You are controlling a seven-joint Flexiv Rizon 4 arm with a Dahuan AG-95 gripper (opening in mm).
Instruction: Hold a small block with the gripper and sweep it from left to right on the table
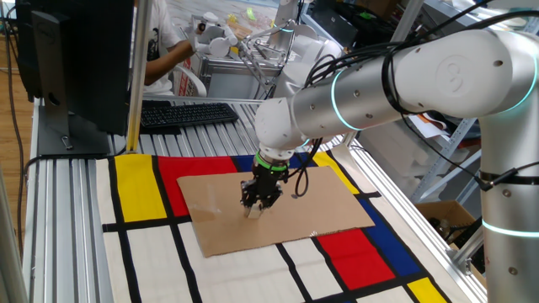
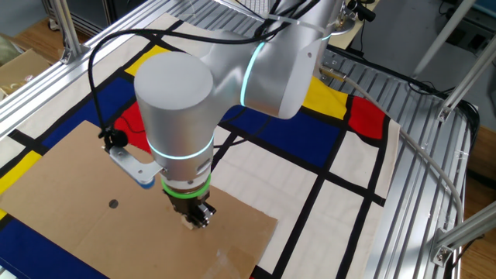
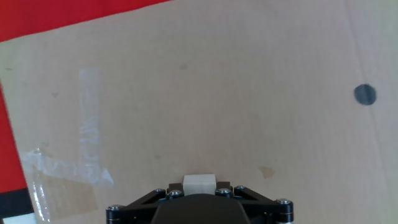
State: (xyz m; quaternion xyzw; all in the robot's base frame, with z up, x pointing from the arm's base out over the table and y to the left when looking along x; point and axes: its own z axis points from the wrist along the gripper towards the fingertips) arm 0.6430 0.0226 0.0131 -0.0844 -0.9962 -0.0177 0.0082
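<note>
The small block (image 3: 199, 183) is a pale beige cube held between my black fingers at the bottom of the hand view. It also shows as a pale speck under the fingertips in one fixed view (image 1: 253, 212). My gripper (image 1: 258, 204) is shut on it and presses it down onto a brown cardboard sheet (image 1: 320, 202) that lies on the table (image 1: 143, 252). In the other fixed view the gripper (image 2: 198, 217) with its green ring stands near the sheet's right part.
A dark dot mark (image 3: 365, 94) is on the cardboard (image 3: 217, 93), also seen in the other fixed view (image 2: 113, 204). Clear tape (image 3: 87, 162) is stuck at the sheet's corner. A black keyboard (image 1: 181, 113) and monitor (image 1: 76, 59) stand at the back. A person (image 1: 164, 50) is behind.
</note>
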